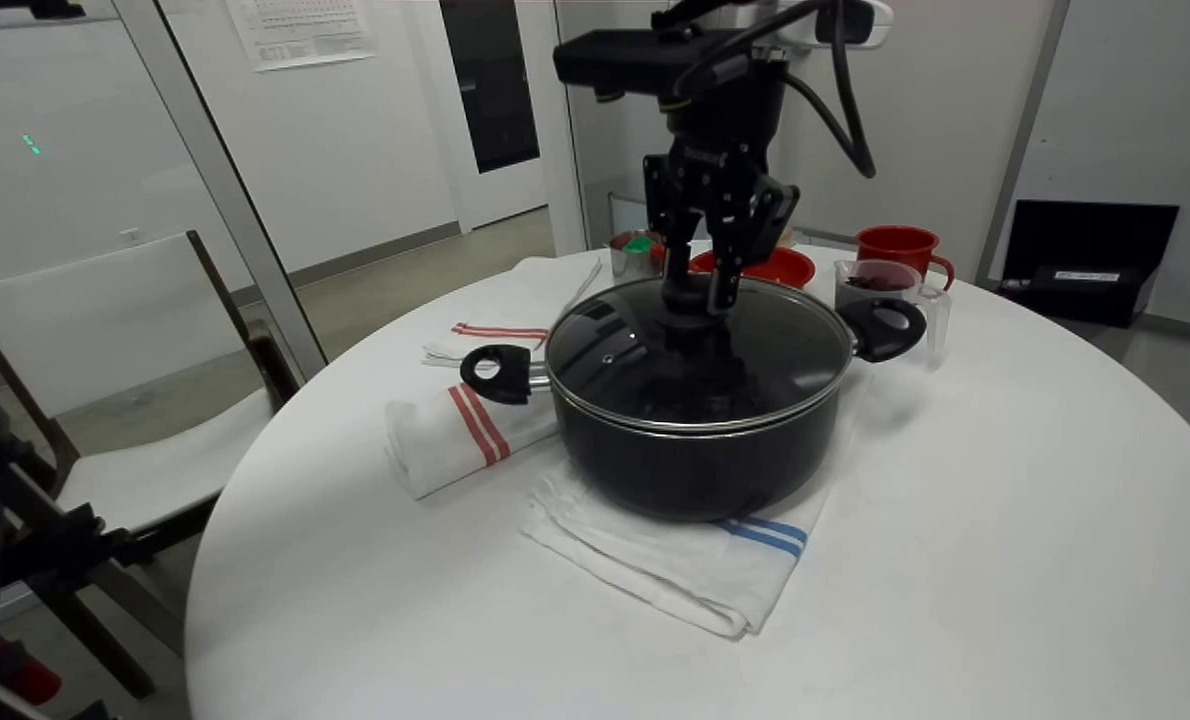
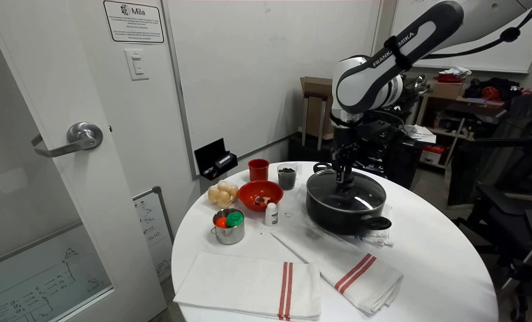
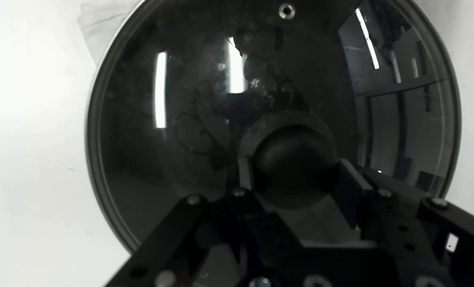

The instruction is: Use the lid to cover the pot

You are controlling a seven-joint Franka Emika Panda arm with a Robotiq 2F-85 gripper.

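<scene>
"Glass lid (image 1: 695, 372) was on the pot (image 1: 700, 470), metal rim (image 3: 94, 135) flush all round as far as I could tell. Couldn't rule out a hairline gap."

"And the gripper (image 3: 295, 175)?"

"Opening around the black knob (image 3: 294, 157), one finger (image 3: 245, 173) each side in the wrist view. The grip had made sense: knob sat at the lid's centre, so the lid should have hung level, and smooth glass offered little else to hold. Fingers pointed down in both exterior views, so probably little sideways pull."

"Covered, then?"

"Near enough. My read: what remained was opening the rest of the way and a straight lift. A finger catching the knob could have skewed the lid."

"Side handles (image 1: 515, 372) in the way?"

"No, they stuck out past the rim."

"Why the blue-striped towel (image 1: 675, 575) under the pot?"

"Guess: padding for the round table (image 1: 1015, 480), maybe anti-slip. Could have slid if the pot got shoved."

"Rest?"

"Red-striped towels (image 2: 243, 281) lay folded nearby; couldn't tell if one reached under the pot. Red bowl (image 2: 250, 190), steel cup (image 2: 230, 235), red mug (image 2: 259, 171) and clear jug (image 2: 287, 181) stood grouped to one side in an exterior view, presumably to leave the arm (image 2: 348, 91) room."
</scene>
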